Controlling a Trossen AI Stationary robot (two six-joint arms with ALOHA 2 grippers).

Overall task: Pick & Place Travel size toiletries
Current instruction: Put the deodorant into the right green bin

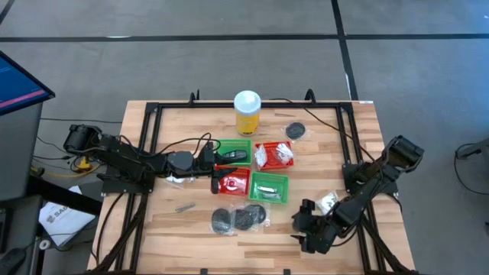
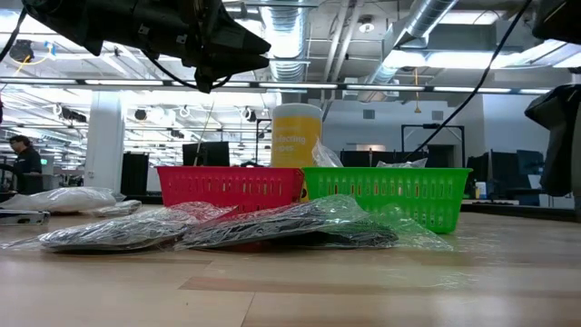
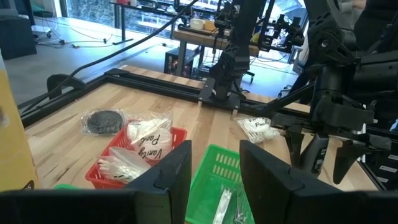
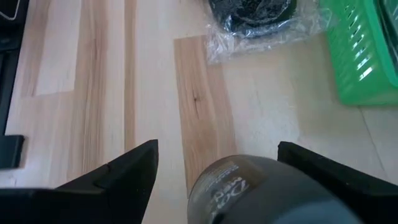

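From above, we see four baskets clustered on the table (image 1: 321, 130) in front of the yellow bottle (image 1: 247, 111). The left gripper (image 1: 216, 160) hovers beside the upper green basket (image 1: 233, 151). The right gripper (image 1: 306, 229) sits past the lower green basket (image 1: 269, 188), near the bagged black discs (image 1: 240, 219).

At table level, we see those discs (image 2: 227, 232) before the bottle.

Through the left wrist, we see parted fingers (image 3: 171, 171) in front of a green basket, with white packets (image 3: 142, 146) in a red basket (image 3: 109, 180) to the left.

Through the right wrist, we see spread fingers (image 4: 121, 171) around a dark round item (image 4: 249, 186), contact unclear.
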